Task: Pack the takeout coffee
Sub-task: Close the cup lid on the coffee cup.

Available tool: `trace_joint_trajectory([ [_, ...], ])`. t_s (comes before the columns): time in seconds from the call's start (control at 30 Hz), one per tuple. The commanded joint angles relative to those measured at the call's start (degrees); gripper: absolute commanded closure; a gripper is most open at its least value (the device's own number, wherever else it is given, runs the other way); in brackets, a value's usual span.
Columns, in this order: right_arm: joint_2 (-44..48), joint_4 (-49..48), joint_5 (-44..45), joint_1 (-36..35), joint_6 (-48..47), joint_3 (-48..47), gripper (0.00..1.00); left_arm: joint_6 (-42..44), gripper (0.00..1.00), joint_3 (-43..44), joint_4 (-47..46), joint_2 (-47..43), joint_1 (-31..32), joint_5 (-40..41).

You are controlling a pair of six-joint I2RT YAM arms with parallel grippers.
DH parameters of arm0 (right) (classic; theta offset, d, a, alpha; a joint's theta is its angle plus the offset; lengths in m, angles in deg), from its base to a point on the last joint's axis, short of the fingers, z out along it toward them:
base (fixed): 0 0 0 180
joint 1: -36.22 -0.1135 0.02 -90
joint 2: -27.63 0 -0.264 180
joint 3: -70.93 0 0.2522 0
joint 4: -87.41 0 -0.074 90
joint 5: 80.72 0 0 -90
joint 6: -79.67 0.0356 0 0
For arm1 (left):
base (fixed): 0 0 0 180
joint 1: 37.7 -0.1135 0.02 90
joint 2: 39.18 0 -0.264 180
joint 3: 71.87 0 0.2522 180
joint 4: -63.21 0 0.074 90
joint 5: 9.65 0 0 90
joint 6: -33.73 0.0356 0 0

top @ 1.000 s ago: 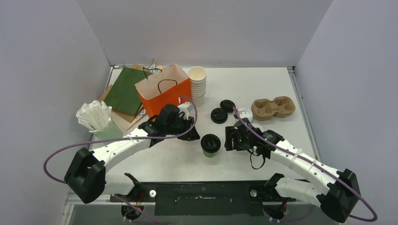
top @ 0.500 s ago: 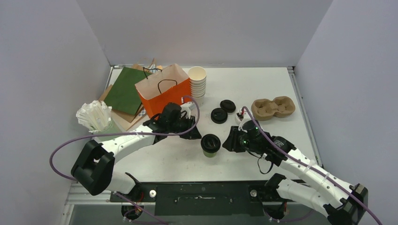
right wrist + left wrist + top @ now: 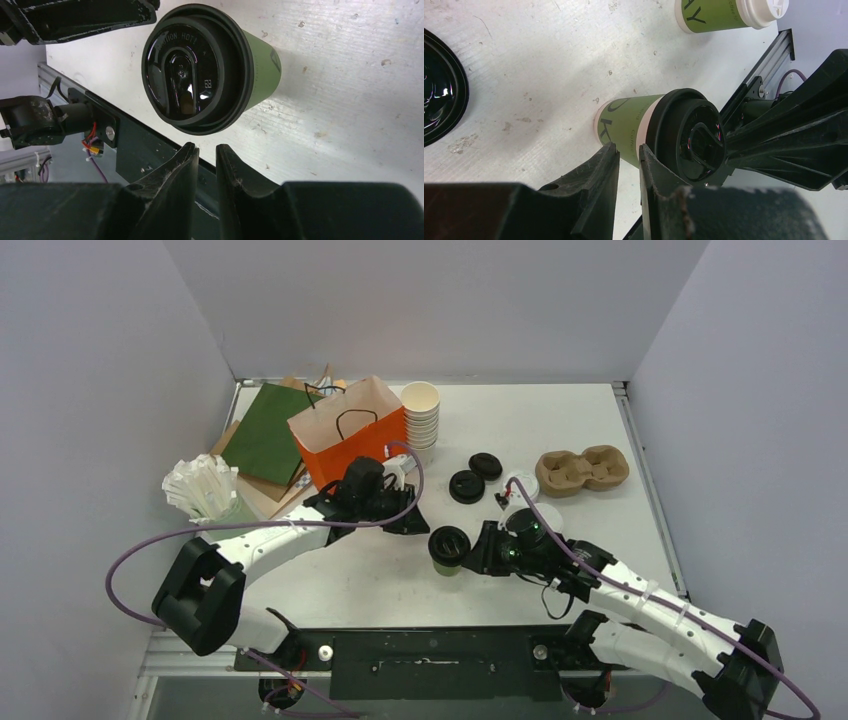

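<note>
- Brings the right gripper [image 3: 207, 146] in from farther out at 3 o'clock to just beside the black-lidded cup [image 3: 449, 545], on its 3 o'clock side in the top view.
- Narrows that gripper's fingers from a wide spread to a thin slit with nothing in it. Leaves the black lid just past the tips, ungripped.
- Edges the left gripper [image 3: 627, 146] a little closer as well, to the cup's 10 o'clock. Pinches it likewise to an empty slit, tips close against the green wall. Cannot tell whether touching.
- Leaves the black-lidded cup upright on the table [image 3: 560, 410] in the same spot, unmoved, now flanked on both sides.
- Keeps the white-lidded cup [image 3: 520, 486] at 3 o'clock of it, away from the pulp carrier [image 3: 582, 470] at 2 o'clock, with neither cup seated in a pocket.
- Reads, as a judgement, as an approach finished but no grasp made. Looks too narrow to take the cup's body, so probably calls for spreading one pair of fingers again before any lift.
- Risks tipping the cup if either closed tip pushes on sideways.
</note>
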Motion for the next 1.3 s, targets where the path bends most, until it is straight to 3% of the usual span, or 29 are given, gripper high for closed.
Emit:
trace_joint_trajectory([
  [0.0, -0.5, -5.0, 0.4, -0.4, 1.7, 0.3, 0.79, -0.1, 0.8, 2.6, -2.8, -1.5, -0.4, -1.5],
  [0.7, -4.1, -4.3, 4.0, 0.9, -0.2, -0.4, 0.78, -2.0, 0.76, -0.6, -7.3, -0.8, -0.1, -2.9],
  [1.27, -10.1, -2.3, 0.8, 10.2, -9.6, -5.9, 0.78, -2.9, 0.76, -4.0, -5.8, -4.3, 1.2, -0.9],
])
